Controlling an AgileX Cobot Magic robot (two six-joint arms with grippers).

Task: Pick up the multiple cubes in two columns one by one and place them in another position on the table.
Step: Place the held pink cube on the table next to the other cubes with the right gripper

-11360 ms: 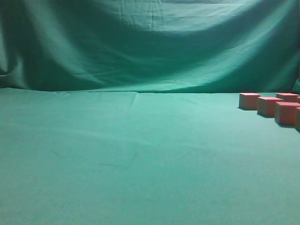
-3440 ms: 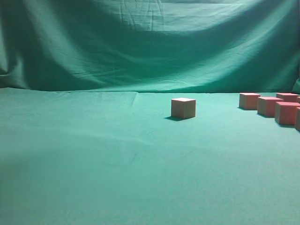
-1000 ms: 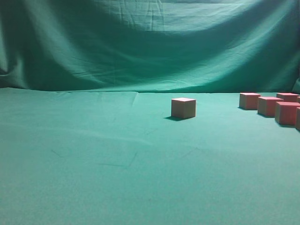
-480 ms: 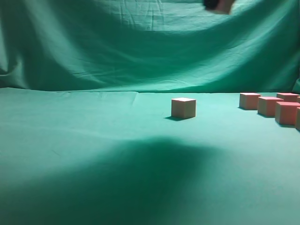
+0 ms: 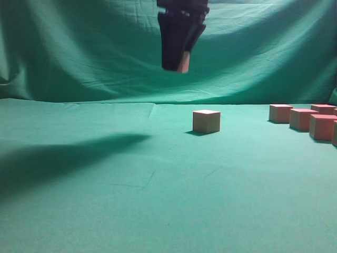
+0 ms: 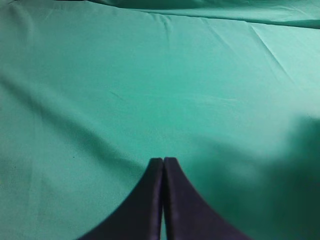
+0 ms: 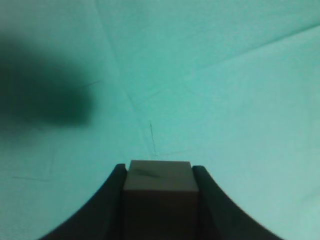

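Fingers [image 7: 210, 200] of right gripper [image 5: 179, 66] pinch one cube [image 7: 160, 192], high above the table [image 5: 105, 211]. Left gripper [image 6: 163, 162] fingertips pressed together, holding nothing. Lone cube [image 5: 206, 121] near center; cube cluster [image 5: 303, 120] at its 3 o'clock.

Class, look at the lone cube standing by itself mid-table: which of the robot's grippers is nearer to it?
Right. The right gripper hangs in the air above and just left of the lone cube, carrying another cube. The left gripper sees only bare table, no cube near.
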